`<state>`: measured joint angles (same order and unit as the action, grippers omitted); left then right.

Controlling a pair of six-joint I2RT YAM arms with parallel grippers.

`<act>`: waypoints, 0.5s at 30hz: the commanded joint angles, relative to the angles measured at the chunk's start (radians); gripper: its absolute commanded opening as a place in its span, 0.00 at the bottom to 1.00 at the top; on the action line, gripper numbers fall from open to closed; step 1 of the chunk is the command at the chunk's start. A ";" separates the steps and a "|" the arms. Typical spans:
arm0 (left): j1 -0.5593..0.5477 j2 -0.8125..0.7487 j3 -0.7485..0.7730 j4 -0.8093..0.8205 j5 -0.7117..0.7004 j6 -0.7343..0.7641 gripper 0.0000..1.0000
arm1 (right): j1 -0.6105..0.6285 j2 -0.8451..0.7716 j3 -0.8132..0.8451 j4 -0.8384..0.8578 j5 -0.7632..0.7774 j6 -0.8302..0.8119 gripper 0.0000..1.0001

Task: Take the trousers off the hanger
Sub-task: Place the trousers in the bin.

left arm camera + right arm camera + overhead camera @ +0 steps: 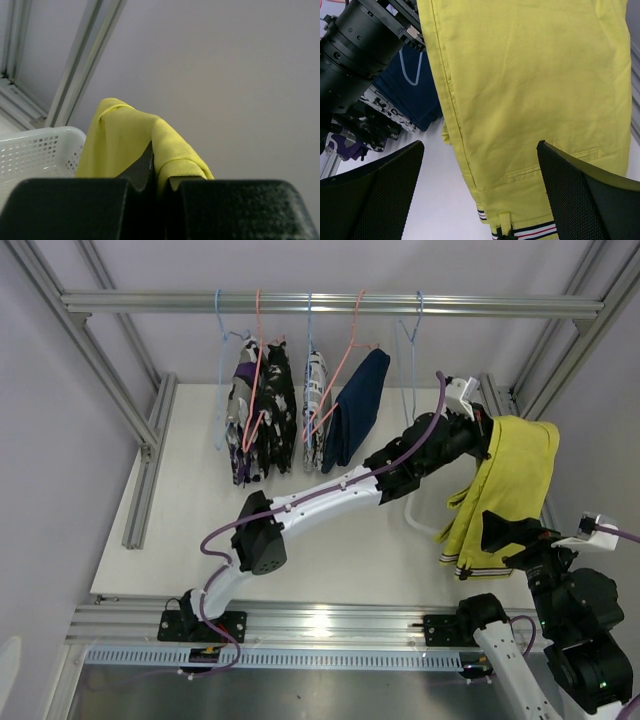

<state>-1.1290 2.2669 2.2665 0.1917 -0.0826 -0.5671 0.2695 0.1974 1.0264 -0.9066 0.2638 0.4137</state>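
Aloft at the surface's (200, 540) right edge, soft yellow-green trousers (505, 490) drape from the left end effector (159, 167), pinched tight on their top fold. The right end effector (479, 145) gapes empty near the firmer-looking striped band (530, 232).

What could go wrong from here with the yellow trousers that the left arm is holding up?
The left gripper pinches only a small fold of the yellow trousers, with most of the cloth hanging free, so they might slip out. The right gripper stands open before the hanging cloth, gripping nothing; an early release by the left would likely drop them. The left arm runs close by the navy trousers and could snag them.
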 commanded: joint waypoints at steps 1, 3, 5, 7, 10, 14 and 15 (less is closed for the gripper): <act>0.034 -0.033 0.025 0.098 -0.074 -0.083 0.07 | 0.007 0.007 -0.005 0.046 -0.009 -0.009 0.99; 0.041 -0.026 0.024 0.053 -0.095 -0.117 0.07 | 0.007 0.007 -0.014 0.044 -0.009 -0.006 0.99; 0.046 -0.014 0.024 0.028 -0.141 -0.132 0.23 | 0.007 0.004 -0.028 0.046 -0.009 0.000 0.99; 0.051 -0.004 0.024 -0.011 -0.180 -0.137 0.33 | 0.008 0.004 -0.037 0.051 -0.023 0.002 0.99; 0.058 0.002 0.021 -0.105 -0.291 -0.175 0.96 | 0.008 0.004 -0.052 0.054 -0.031 0.007 0.99; 0.078 0.023 0.033 -0.173 -0.309 -0.211 0.99 | 0.007 0.007 -0.063 0.064 -0.046 0.002 0.99; 0.078 0.022 0.031 -0.179 -0.310 -0.208 0.99 | 0.008 0.008 -0.068 0.067 -0.046 0.002 1.00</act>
<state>-1.0637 2.2738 2.2658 0.0555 -0.3340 -0.7280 0.2718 0.1974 0.9649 -0.8894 0.2329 0.4149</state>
